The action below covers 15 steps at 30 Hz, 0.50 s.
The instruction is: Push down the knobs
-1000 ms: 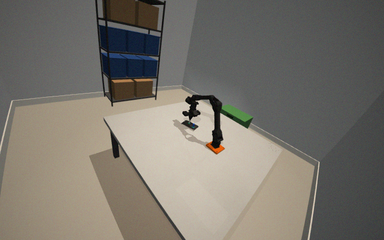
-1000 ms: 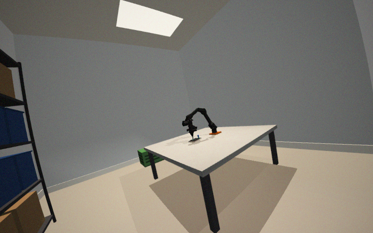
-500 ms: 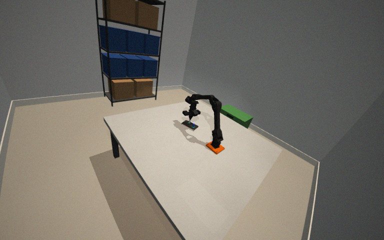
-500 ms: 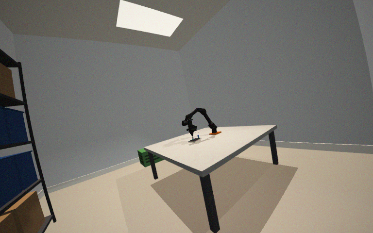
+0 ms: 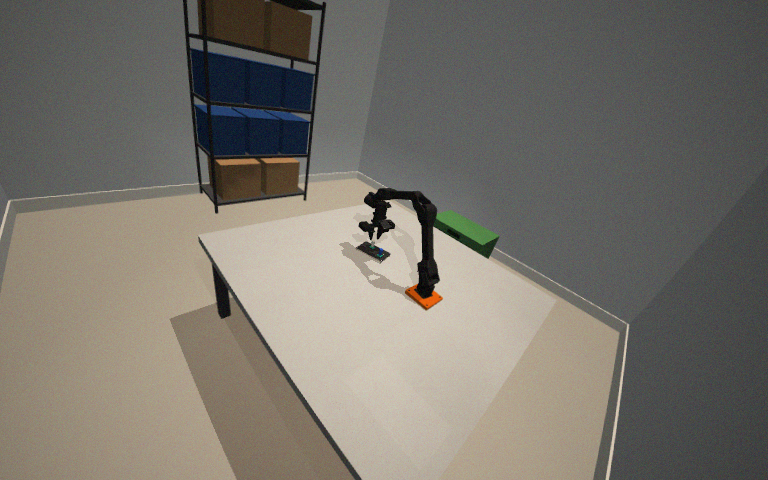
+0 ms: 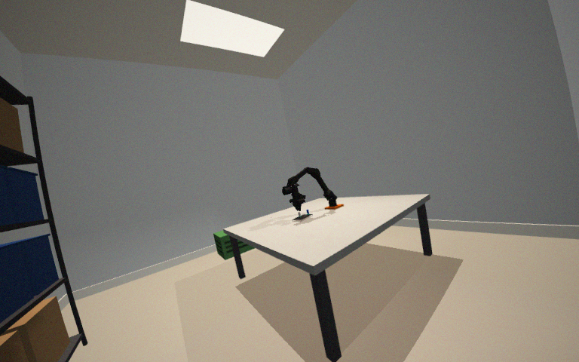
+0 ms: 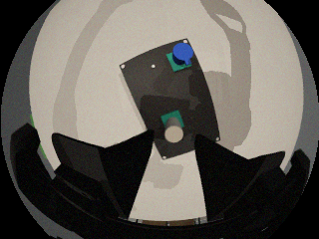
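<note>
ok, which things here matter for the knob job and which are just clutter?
Job:
- circuit board
- blue knob
- beige knob
- claw, open, holding nothing, above the board

Clutter:
- shelf rack with blue and brown boxes
- green crate beside the table

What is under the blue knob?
The blue knob sits on a green part on the dark board. Only a green edge shows; the knob covers the rest, including its shaft.
</note>
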### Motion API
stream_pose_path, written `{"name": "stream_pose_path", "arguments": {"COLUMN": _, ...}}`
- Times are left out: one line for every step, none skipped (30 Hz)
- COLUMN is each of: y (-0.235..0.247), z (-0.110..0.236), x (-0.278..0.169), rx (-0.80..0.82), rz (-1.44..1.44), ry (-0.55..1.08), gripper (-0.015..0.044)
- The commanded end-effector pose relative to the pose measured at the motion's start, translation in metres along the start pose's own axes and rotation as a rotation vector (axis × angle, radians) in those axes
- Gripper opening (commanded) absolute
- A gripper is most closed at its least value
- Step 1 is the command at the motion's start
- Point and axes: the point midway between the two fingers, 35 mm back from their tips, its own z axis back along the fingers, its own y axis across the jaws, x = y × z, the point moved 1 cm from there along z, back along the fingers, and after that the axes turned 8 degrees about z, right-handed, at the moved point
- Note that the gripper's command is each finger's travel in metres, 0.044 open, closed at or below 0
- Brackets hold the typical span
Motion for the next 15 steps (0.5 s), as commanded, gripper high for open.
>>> {"name": "stream_pose_path", "arguments": {"y": -0.001, "z": 0.008, "x": 0.016, "rx": 0.0, "rz": 0.0, "ry": 0.001, "gripper": 0.0289}}
{"name": "stream_pose_path", "arguments": {"y": -0.001, "z": 0.013, "x": 0.028, "rx": 0.0, "rz": 0.0, "ry": 0.0, "gripper": 0.0315}}
{"name": "stream_pose_path", "arguments": {"y": -0.001, "z": 0.017, "x": 0.04, "rx": 0.0, "rz": 0.0, "ry": 0.0, "gripper": 0.0341}}
{"name": "stream_pose_path", "arguments": {"y": -0.002, "z": 0.02, "x": 0.053, "rx": 0.0, "rz": 0.0, "ry": -0.001, "gripper": 0.0368}}
{"name": "stream_pose_path", "arguments": {"y": -0.002, "z": 0.023, "x": 0.065, "rx": 0.001, "rz": 0.0, "ry": -0.001, "gripper": 0.0394}}
{"name": "stream_pose_path", "arguments": {"y": -0.002, "z": 0.026, "x": 0.078, "rx": 0.001, "rz": 0.0, "ry": -0.002, "gripper": 0.042}}
{"name": "stream_pose_path", "arguments": {"y": -0.002, "z": 0.027, "x": 0.09, "rx": 0.001, "rz": 0.001, "ry": -0.002, "gripper": 0.044}}
{"name": "stream_pose_path", "arguments": {"y": -0.002, "z": 0.029, "x": 0.103, "rx": 0.001, "rz": 0.001, "ry": -0.003, "gripper": 0.044}}
{"name": "stream_pose_path", "arguments": {"y": -0.002, "z": 0.029, "x": 0.116, "rx": 0.001, "rz": 0.001, "ry": -0.003, "gripper": 0.044}}
{"name": "stream_pose_path", "arguments": {"y": -0.002, "z": 0.029, "x": 0.129, "rx": 0.001, "rz": 0.001, "ry": -0.004, "gripper": 0.044}}
{"name": "stream_pose_path", "arguments": {"y": -0.002, "z": 0.028, "x": 0.141, "rx": 0.002, "rz": 0.001, "ry": -0.004, "gripper": 0.044}}
{"name": "stream_pose_path", "arguments": {"y": -0.002, "z": 0.027, "x": 0.152, "rx": 0.002, "rz": 0.001, "ry": -0.005, "gripper": 0.044}}
{"name": "stream_pose_path", "arguments": {"y": -0.002, "z": 0.027, "x": 0.158, "rx": 0.002, "rz": 0.001, "ry": -0.005, "gripper": 0.044}}
{"name": "stream_pose_path", "arguments": {"y": -0.002, "z": 0.026, "x": 0.16, "rx": 0.002, "rz": 0.001, "ry": -0.005, "gripper": 0.044}}
{"name": "stream_pose_path", "arguments": {"y": -0.002, "z": 0.026, "x": 0.16, "rx": 0.002, "rz": 0.001, "ry": -0.005, "gripper": 0.044}}
